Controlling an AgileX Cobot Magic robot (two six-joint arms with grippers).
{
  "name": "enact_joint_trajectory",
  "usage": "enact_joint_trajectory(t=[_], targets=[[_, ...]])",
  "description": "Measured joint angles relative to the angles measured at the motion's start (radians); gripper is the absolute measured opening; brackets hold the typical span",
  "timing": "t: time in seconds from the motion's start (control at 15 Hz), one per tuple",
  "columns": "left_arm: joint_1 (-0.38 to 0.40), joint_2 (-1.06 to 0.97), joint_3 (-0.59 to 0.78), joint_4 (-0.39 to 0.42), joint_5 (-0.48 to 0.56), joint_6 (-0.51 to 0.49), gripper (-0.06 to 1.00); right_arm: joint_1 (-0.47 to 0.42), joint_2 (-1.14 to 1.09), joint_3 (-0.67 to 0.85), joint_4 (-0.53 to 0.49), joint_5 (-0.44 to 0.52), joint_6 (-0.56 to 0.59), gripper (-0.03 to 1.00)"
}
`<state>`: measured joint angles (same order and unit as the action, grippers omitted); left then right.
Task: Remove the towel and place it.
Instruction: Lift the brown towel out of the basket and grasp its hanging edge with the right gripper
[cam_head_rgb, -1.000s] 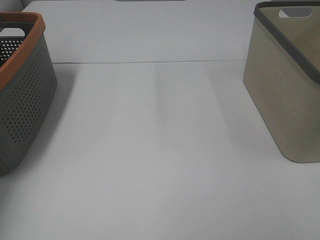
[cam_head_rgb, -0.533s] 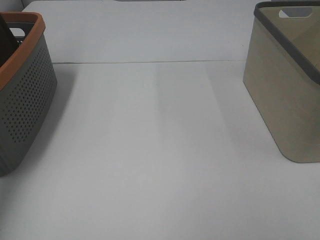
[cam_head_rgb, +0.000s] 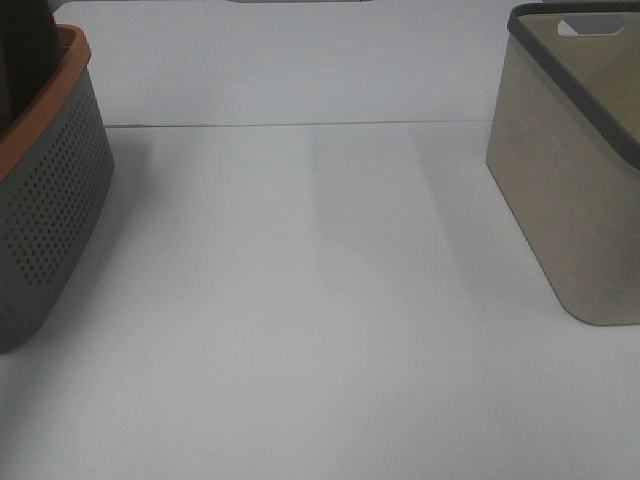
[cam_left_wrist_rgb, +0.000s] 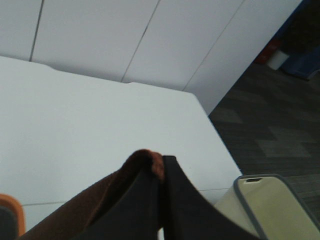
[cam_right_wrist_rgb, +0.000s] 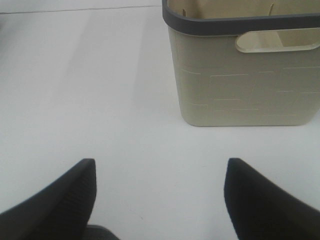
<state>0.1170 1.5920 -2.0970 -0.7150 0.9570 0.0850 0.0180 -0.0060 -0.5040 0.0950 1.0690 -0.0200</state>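
While the left claw (cam_left_wrist_rgb: 161, 166) is pinched tight on a fold of the dark reddish-brown soft cloth towel (cam_left_wrist_rgb: 146, 159), held up over the grey perforated plastic basket with an orange rim (cam_head_rgb: 50, 190), the right claw (cam_right_wrist_rgb: 160, 175) gapes wide above the white tabletop (cam_head_rgb: 320, 300), near the beige plastic basket with a dark grey rim (cam_right_wrist_rgb: 240, 85).

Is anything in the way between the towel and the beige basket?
Nothing visible. The left gripper pinches the towel by the grey basket, and the table between there and the beige basket shows only bare surface. The beige basket's top is open.
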Motion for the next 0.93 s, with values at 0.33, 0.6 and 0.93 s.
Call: enact_joint_trajectory(t=[0.33,0.6,0.93], targets=[[-0.281,0.028,0.000,-0.019,-0.190,0.037,0.00,0.000,0.000,0.000,0.009,0.000,0.000,0.68],[-0.500,0.110,0.000,0.122,-0.265,0.038,0.00,0.000,0.084,-0.002,0.137,-0.047,-0.030,0.61],[-0.651,0.206,0.000,0.246,-0.276,0.014,0.00,0.000,0.353,-0.010,0.551,-0.227,-0.394,0.59]])
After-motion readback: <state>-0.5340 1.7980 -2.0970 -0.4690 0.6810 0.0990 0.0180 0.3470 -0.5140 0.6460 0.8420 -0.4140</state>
